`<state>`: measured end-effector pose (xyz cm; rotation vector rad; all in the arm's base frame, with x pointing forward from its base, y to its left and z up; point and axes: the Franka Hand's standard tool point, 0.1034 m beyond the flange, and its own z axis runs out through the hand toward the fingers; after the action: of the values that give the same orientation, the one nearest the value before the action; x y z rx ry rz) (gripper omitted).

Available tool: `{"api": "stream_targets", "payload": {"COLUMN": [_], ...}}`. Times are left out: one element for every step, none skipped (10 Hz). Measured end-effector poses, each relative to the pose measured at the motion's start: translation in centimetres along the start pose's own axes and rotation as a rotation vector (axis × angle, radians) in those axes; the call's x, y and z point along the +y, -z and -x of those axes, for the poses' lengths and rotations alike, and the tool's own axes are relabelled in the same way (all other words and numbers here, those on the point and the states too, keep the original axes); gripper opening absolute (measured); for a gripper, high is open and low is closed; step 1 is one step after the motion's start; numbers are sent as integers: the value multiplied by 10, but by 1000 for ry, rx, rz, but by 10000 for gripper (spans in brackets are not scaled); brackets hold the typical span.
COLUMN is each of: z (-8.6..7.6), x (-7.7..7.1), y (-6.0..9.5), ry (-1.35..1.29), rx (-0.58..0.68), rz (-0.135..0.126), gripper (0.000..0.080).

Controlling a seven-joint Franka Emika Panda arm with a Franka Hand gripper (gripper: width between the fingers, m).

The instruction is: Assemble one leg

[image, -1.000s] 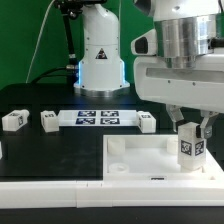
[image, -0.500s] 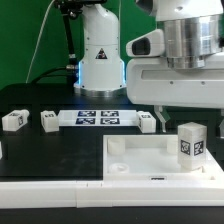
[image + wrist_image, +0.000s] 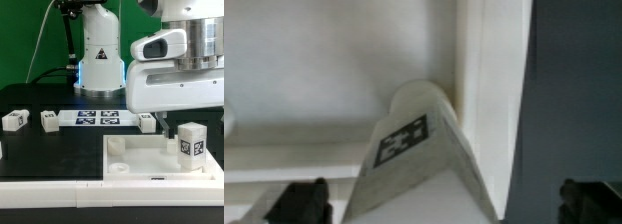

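The leg (image 3: 191, 145), upright in a corner of the white rimmed piece (image 3: 135, 160), looks light, stiff and smooth, best pinched on two flat opposite sides; the gripper (image 3: 446, 203) above it is spread and empty.

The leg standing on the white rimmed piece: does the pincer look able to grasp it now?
Probably yes: the pincer hangs open above the leg, a finger on each side, and nothing lies between them, though the rim of the white piece is close.
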<state>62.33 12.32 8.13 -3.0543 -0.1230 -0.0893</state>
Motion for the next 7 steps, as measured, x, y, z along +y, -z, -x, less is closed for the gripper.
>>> {"api": "stream_targets", "payload": {"z": [0, 0, 0, 0, 0, 0, 0], "x": [0, 1, 1, 2, 2, 2, 2], "y": [0, 0, 0, 0, 0, 0, 0], "ry": [107, 191, 252, 295, 285, 285, 285], "rx": [0, 0, -1, -1, -1, -1, 0], "rz": [5, 7, 7, 7, 7, 7, 8], "gripper": [649, 649, 649, 649, 535, 387, 387]}}
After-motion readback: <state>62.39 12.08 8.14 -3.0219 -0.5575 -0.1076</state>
